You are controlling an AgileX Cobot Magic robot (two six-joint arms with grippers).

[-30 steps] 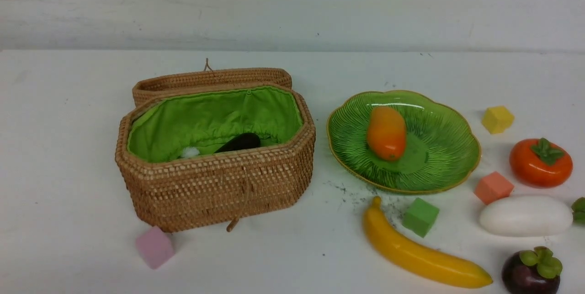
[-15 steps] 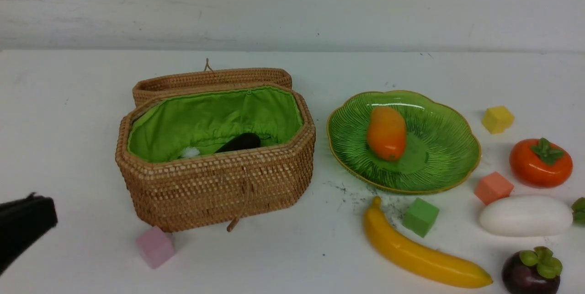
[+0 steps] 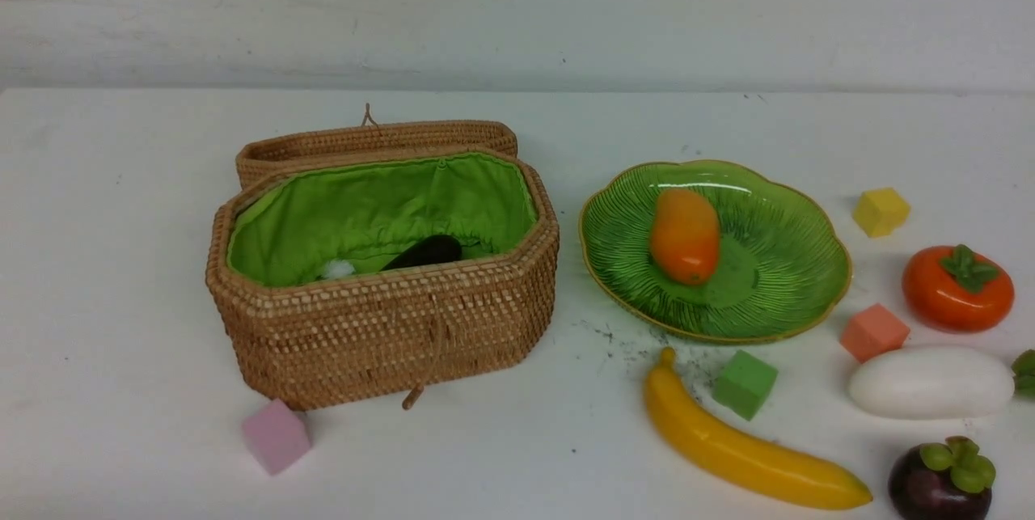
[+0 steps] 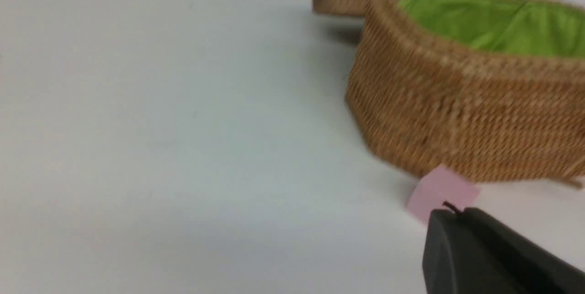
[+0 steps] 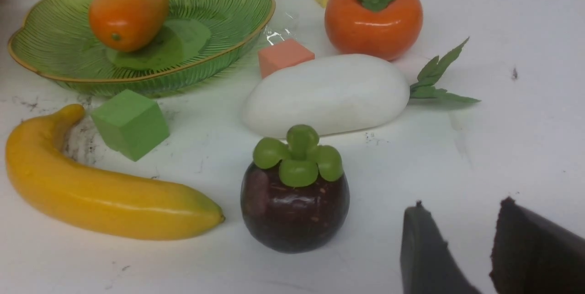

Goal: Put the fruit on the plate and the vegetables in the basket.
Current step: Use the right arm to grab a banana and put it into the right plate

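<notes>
**Fruit: the mango (image 3: 684,234) is lying on the plate (image 3: 788,217), 3 more are sitting on the table (image 3: 121,261)**

We are seeing the right gripper (image 5: 462,208) hanging low over the table with its 2 fingers spread apart and nothing between them. The mangosteen (image 5: 295,207) is standing nearest to it, just beside but clear of both fingers. The banana (image 5: 98,198) is lying near the mangosteen on the side away from the gripper. The persimmon (image 5: 373,17) is sitting farther off, behind the radish (image 5: 327,95). The radish is lying between the mangosteen and the persimmon, its leaves pointing away from the plate.

The left gripper (image 4: 450,217) is clenched on nothing. In its blurred wrist view its tip is overlapping the pink cube (image 4: 441,191), which is sitting just beside the wall of the basket (image 3: 380,334); we cannot tell whether they are touching. Neither gripper is showing in the front view.

The basket is standing open, its lid (image 3: 376,138) hanging back behind it, and the eggplant (image 3: 424,251) is lying inside on the green lining. A green cube (image 3: 744,383) is sitting between the banana and the plate, a salmon cube (image 3: 873,331) between the plate and the radish, and a yellow cube (image 3: 880,211) beyond the persimmon.

Half a second ago a black part of the left arm was showing at the front view's left edge; now it is gone. The objects are all lying where they were.
</notes>
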